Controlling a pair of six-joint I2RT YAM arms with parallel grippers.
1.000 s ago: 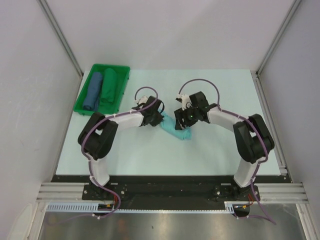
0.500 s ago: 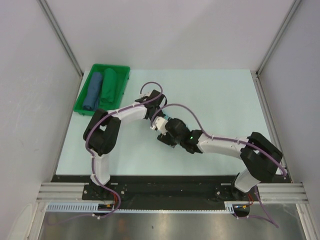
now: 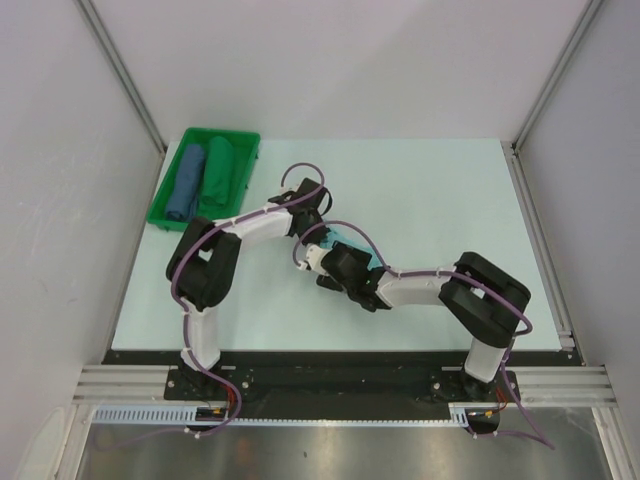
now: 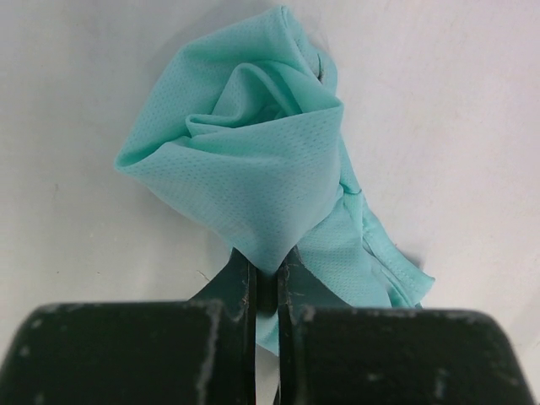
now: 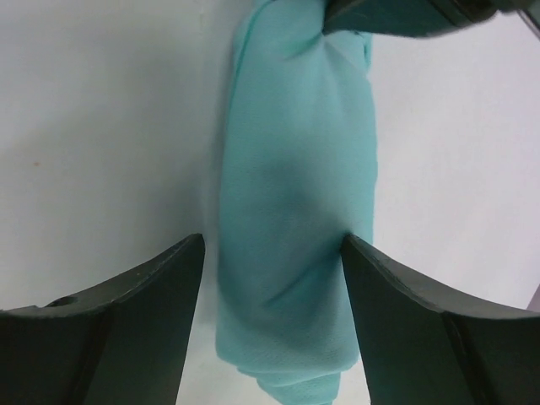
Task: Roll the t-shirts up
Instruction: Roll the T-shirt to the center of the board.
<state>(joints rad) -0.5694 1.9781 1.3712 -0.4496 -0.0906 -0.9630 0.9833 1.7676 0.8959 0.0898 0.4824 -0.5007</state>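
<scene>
At the upper left of the overhead view, a green tray point(image 3: 222, 133) sat on the pale worktop point(image 3: 430, 190). It held a blue bundle point(image 3: 187, 183) and a dark green bundle point(image 3: 217, 175), lying side by side.

Right of the tray, your left arm reached toward the middle of the frame. In its wrist view, the left end effector point(image 4: 266, 272) was pressed together, pinching a fold of the light turquoise t-shirt point(image 4: 253, 160). The cloth bunched loosely above the fingers, in the upper centre of that frame.

From overhead, only a small patch of the shirt showed at the centre, between the two wrists. The rest was hidden under the arms.

Further right, your right arm stretched in from the lower right. In its wrist view, the right end effector point(image 5: 272, 245) was spread wide. One dark finger stood on each side of the rolled cloth, with the right finger just against it. Whether the left finger touched the cloth could not be told.

The roll's long axis ran straight up that frame, away from the right end effector. At the top right of that frame, your left fingers held the far end.

Both arms were at the shirt. The left had one end and the right straddled the near part across its width. As a judgement, closing the right fingers would catch the roll crosswise.
</scene>
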